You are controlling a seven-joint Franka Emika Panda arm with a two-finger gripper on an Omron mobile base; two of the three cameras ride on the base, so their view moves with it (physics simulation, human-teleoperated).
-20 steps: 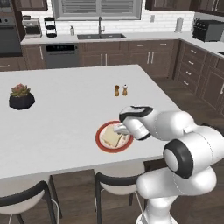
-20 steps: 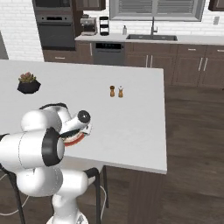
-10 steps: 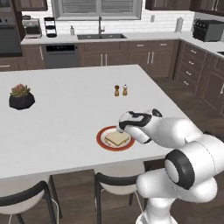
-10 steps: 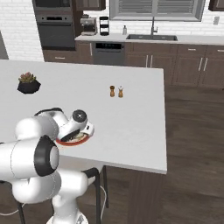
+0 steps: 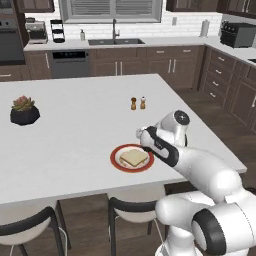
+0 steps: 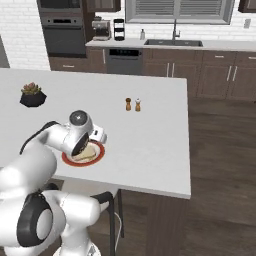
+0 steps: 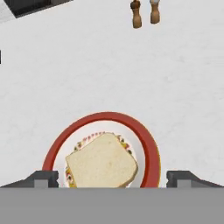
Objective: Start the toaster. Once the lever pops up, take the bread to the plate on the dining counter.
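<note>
Its jaws sprung wide since a second ago, the gripper [image 7: 112, 177] hovers empty directly above the bread [image 7: 101, 166], flat on the plate [image 7: 148, 144] near the dining counter's [image 5: 75, 135] front edge.

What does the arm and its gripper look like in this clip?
A glossy white arm of rounded segments with dark grey joint bands and round grey joint caps. The gripper has two small dark grey finger tips. No markings are legible.

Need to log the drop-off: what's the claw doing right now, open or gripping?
Claw: open, holding nothing; bread lies free on the plate.
</note>
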